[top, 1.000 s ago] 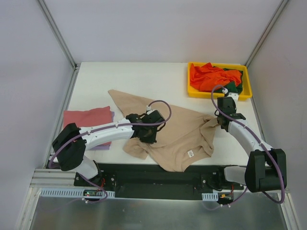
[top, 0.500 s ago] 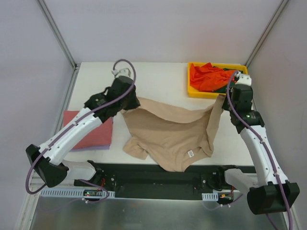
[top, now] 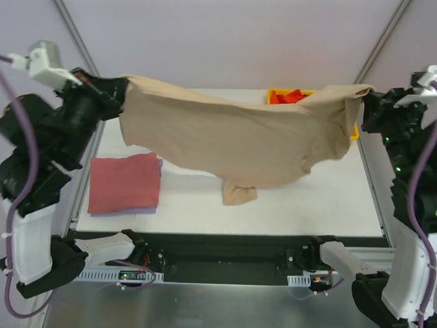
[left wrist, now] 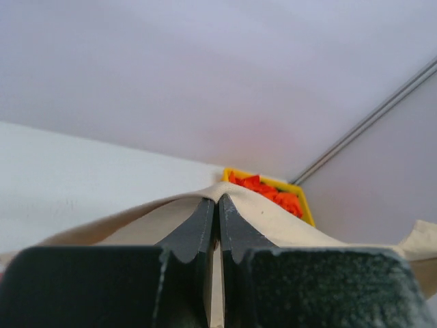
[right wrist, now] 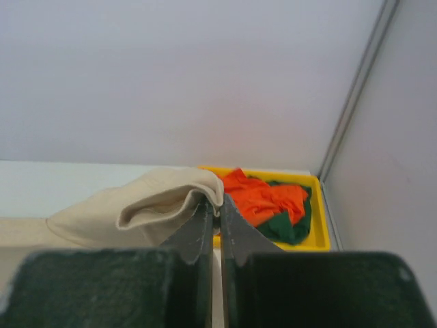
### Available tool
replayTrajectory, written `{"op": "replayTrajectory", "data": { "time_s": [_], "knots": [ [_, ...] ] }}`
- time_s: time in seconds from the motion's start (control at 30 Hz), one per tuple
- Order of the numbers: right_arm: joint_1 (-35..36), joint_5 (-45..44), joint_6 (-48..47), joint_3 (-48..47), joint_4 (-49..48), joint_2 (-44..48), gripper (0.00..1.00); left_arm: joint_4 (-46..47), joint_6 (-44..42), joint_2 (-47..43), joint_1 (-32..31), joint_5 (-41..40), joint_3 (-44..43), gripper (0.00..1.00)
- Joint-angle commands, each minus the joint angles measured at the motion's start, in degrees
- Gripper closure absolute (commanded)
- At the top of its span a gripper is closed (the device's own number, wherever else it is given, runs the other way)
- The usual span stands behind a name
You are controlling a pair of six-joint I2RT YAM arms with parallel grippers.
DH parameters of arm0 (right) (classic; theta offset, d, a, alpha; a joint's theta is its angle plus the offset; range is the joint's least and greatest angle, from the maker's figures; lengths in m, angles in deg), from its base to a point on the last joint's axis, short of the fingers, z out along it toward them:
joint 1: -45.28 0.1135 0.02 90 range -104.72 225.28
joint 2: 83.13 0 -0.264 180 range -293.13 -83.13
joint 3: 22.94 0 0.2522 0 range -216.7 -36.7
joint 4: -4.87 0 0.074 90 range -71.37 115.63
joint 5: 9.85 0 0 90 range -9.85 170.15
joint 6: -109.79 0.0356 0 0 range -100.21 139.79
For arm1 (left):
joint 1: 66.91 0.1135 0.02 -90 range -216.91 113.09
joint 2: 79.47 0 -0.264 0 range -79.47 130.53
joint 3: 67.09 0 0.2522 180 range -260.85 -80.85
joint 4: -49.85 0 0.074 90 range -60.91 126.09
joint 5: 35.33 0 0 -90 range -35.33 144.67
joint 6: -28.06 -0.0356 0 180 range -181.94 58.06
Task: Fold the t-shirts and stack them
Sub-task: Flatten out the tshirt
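1. The left gripper (top: 120, 90) is clenched on one edge of the tan shirt (top: 232, 140), and the right gripper (top: 363, 102) is clenched on the opposite edge.
2. The tan shirt hangs stretched between them, above the table (top: 328, 198).
3. A folded red shirt (top: 124, 181) lies on the table's left side.

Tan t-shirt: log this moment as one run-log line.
left gripper: shut on tan t-shirt | right gripper: shut on tan t-shirt | tan t-shirt: stretched above table | red shirt: folded, on table

A white table (top: 307, 205) stands between pale grey walls (top: 225, 41), metal posts (top: 82, 48) at the far corners; a steel plate (top: 218, 307) lies near. Light even.
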Motion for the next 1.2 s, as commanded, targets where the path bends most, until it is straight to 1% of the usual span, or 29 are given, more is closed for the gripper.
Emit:
{"op": "replayTrajectory", "data": {
  "time_s": [0.0, 0.13, 0.27, 0.37, 0.47, 0.57, 0.7, 0.73, 0.77, 0.83, 0.87, 0.9, 0.93, 1.03, 1.07, 1.1, 1.13, 1.17],
  "knots": [
    [-0.13, 10.88, -2.78, -13.89, 4.66, 1.32, 1.0, -1.48, -5.17, -4.27, 0.21, -2.18, -5.89, 1.0],
    [-0.21, 13.63, -1.73, -23.23, 6.43, 1.76, 1.0, -1.57, -5.61, -7.08, 0.21, 0.9, -8.45, 1.0],
    [-0.21, 13.62, -0.59, -25.0, 1.69, 4.57, 1.0, -1.48, -3.95, -10.25, 0.21, 5.03, -8.37, 1.0],
    [-0.21, 14.24, -0.93, -28.51, 1.15, 3.53, 1.0, -1.48, -3.07, -10.78, 0.21, 8.29, -8.71, 1.0],
    [-0.21, 12.23, -2.33, -30.19, 0.8, 0.81, 1.0, -1.57, -3.06, -9.29, 0.21, 4.8, -8.89, 1.0],
    [-0.21, 10.29, -5.05, -29.23, 0.71, -2.88, 1.0, -1.57, -4.02, -5.96, 0.21, -3.89, -8.37, 1.0],
    [-0.21, 7.21, -9.1, -23.18, -1.13, -8.68, 1.0, -1.48, -7.19, 3.43, 0.21, -17.52, -7.05, 1.0],
    [-0.21, 6.78, -9.98, -19.68, -2.44, -10.26, 1.0, -1.57, -7.37, 6.15, 0.56, -19.29, -6.18, 1.0],
    [-0.21, 6.6, -10.68, -16.77, -3.23, -11.41, 1.0, -1.57, -6.85, 8.79, 1.87, -18.96, -4.6, 1.0],
    [-0.3, 7.21, -12.09, -9.13, -7.18, -13.79, 1.0, -1.92, -2.47, 13.01, 7.47, -13.1, -0.13, 1.0],
    [-0.39, 7.82, -12.53, -4.66, -9.63, -15.45, 1.0, -2.01, -0.27, 15.56, 10.38, -6.45, 2.42, 1.0],
    [-0.56, 8.43, -13.06, -0.52, -11.83, -17.21, 1.0, -1.83, 1.23, 18.02, 13.45, -2.12, 4.36, 1.0],
    [-0.83, 8.88, -13.41, 2.56, -13.42, -19.05, 1.0, -1.74, 2.64, 21.35, 16.18, 0.27, 6.21, 1.0],
    [-1.7, 11.68, -12.28, 8.91, -17.29, -27.57, 0.99, -1.65, 4.23, 32.86, 20.24, 4.32, 7.46, 1.0],
    [-1.97, 11.61, -10.88, 9.44, -18.43, -31.42, 0.94, -1.92, 4.41, 36.73, 21.64, 6.34, 6.5, 1.0],
    [-2.06, 11.6, -10.0, 9.1, -18.71, -34.77, 0.82, -2.35, 4.49, 40.77, 22.87, 8.71, 5.18, 0.88],
    [-2.06, 10.91, -8.51, 7.53, -18.01, -38.54, 0.65, -2.88, 4.58, 43.77, 24.1, 11.34, 3.69, 0.61],
    [-2.06, 10.38, -7.01, 5.43, -16.01, -41.89, 0.46, -3.67, 4.5, 47.1, 24.99, 13.46, 2.37, 0.26]
  ]
}}
